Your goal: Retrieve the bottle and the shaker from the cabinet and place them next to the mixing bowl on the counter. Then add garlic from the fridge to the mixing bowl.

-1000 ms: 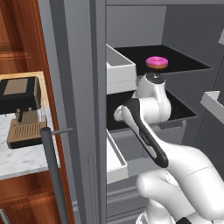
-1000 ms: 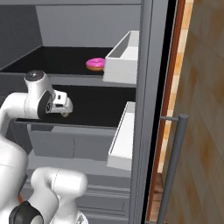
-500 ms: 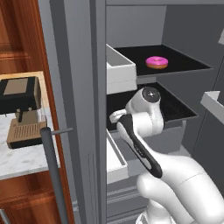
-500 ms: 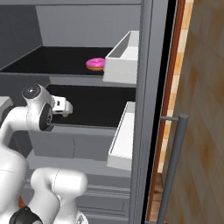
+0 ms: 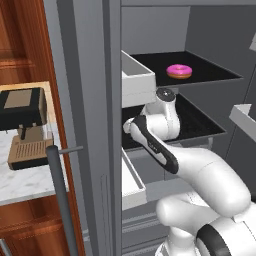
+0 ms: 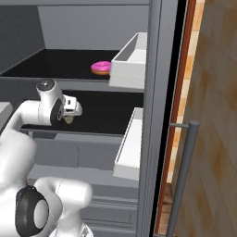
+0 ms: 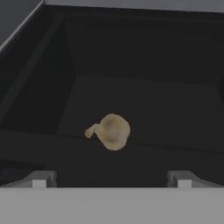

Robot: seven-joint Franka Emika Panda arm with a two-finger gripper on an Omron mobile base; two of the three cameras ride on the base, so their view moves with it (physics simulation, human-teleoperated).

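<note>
The pincer (image 7: 111, 178) stands wide open and holds nothing, its two tips set far apart with the garlic (image 7: 110, 131) lying between and ahead of them on the dark lower shelf (image 7: 166, 109) of the fridge (image 6: 152, 139). From the right base camera the pincer (image 6: 70, 119) sits low over that shelf, close to the pale lump.

The step in hand looks to be the reach for the garlic. To do it well, the arm should ease forward and down until the tips straddle the bulb's round body, not its little stem, which pokes off to one side. The bulb is round and light and may roll when nudged, so centre it between the tips before they close, and close gently.

One shelf up lies a pink doughnut (image 5: 179, 71), well apart and no part of this job. On the counter (image 5: 25, 180) outside the fridge stands a coffee machine (image 5: 24, 125).
</note>
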